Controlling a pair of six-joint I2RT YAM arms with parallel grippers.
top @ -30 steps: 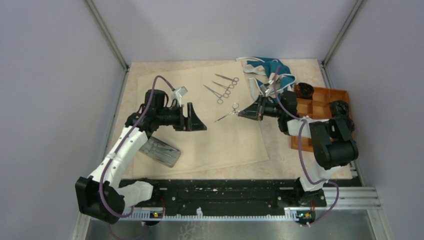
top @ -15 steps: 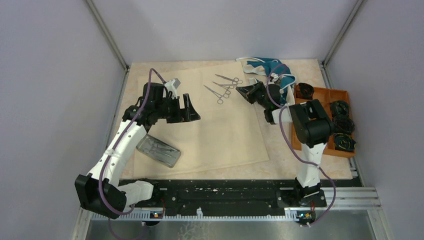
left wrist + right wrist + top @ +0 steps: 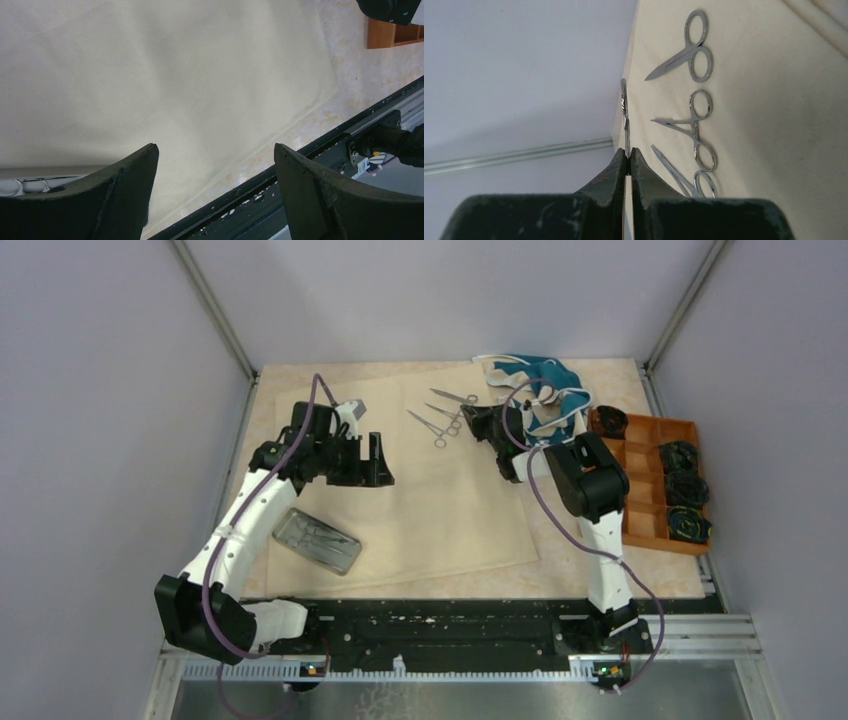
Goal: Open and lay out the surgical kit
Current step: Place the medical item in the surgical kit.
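The beige cloth wrap (image 3: 440,510) lies spread flat on the table. Three silver ring-handled instruments (image 3: 445,412) lie in a row at its far side, and the right wrist view shows them as scissors (image 3: 689,50) and two forceps (image 3: 696,127). Just right of that row, my right gripper (image 3: 472,420) is shut on another thin silver instrument (image 3: 625,112), seen edge-on and sticking out past the fingertips (image 3: 619,160). The small steel tray (image 3: 318,540) rests at the cloth's near left edge. My left gripper (image 3: 383,462) hovers open over the cloth's left half, holding nothing (image 3: 215,147).
Teal-and-white fabric (image 3: 540,380) is bunched at the back right, behind my right gripper. An orange-brown compartment tray (image 3: 655,422) with dark items stands along the right edge. The black base rail (image 3: 450,625) runs along the near edge.
My right gripper carried its instrument from the cloth's middle back to the row of laid-out instruments. My left gripper drifted slightly back and left, still open.
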